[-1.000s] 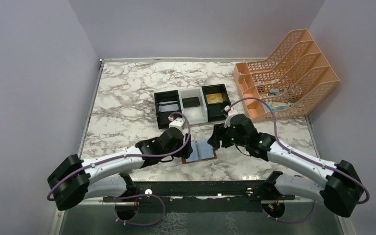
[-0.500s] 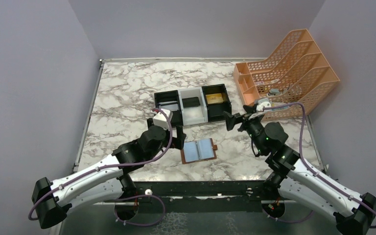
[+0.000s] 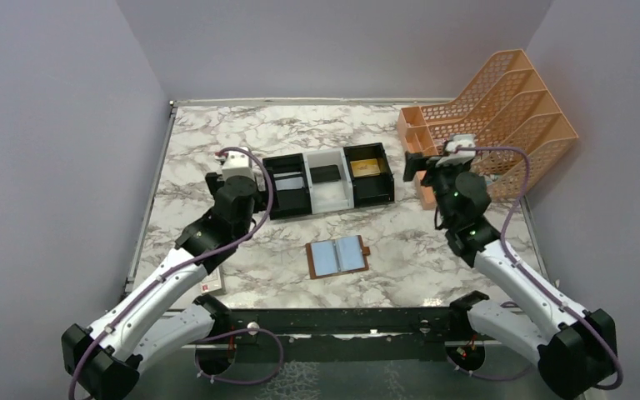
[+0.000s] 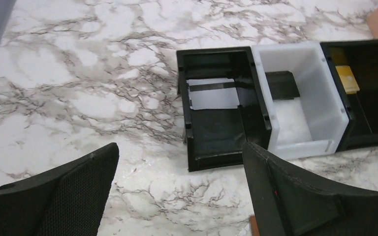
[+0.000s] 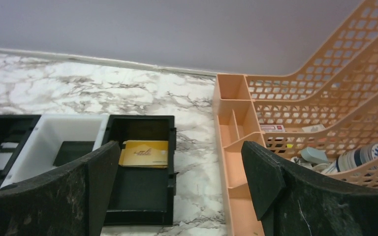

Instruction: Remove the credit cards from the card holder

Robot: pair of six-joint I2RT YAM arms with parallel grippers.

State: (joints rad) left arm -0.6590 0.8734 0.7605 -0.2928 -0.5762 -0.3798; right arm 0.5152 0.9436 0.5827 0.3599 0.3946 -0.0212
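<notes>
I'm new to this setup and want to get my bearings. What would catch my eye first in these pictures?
The brown card holder lies open and flat at the near middle of the marble table, blue-grey inside up. Just beyond it sits a black-white-black tray holding a gold card on the right, a dark card in the white middle and a pale card on the left. A tall orange file rack fills the far right corner.

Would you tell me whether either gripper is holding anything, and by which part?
Nothing is held: the left gripper and the right gripper both stand open and empty.
</notes>
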